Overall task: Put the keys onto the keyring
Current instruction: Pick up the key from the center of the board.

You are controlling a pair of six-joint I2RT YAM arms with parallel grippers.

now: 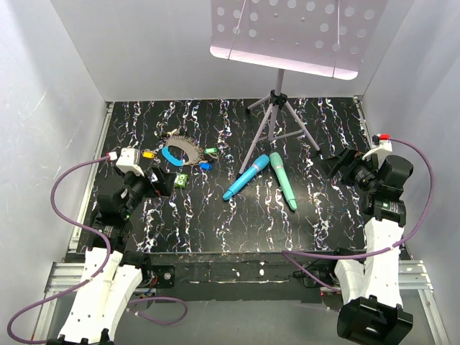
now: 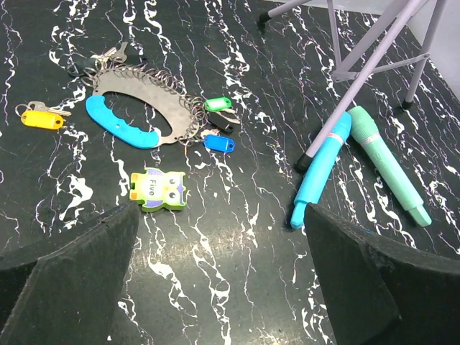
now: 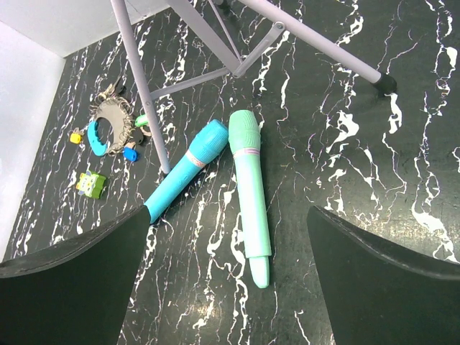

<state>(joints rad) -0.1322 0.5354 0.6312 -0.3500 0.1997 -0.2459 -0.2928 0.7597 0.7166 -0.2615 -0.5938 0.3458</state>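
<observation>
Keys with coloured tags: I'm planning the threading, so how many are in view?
3. The yellow-tagged key lies apart, left of the keyring; the green-tagged key and the blue-tagged key sit at its right end. The untagged keys beyond it may hide more.

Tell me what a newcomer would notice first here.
A long teal plastic stick and a mint green plastic stick lie angled together mid-table. Left of them sits the large oval grey metal keyring with its blue curved section, a yellow-headed key, a green-headed key and a blue-headed key around it.
</observation>
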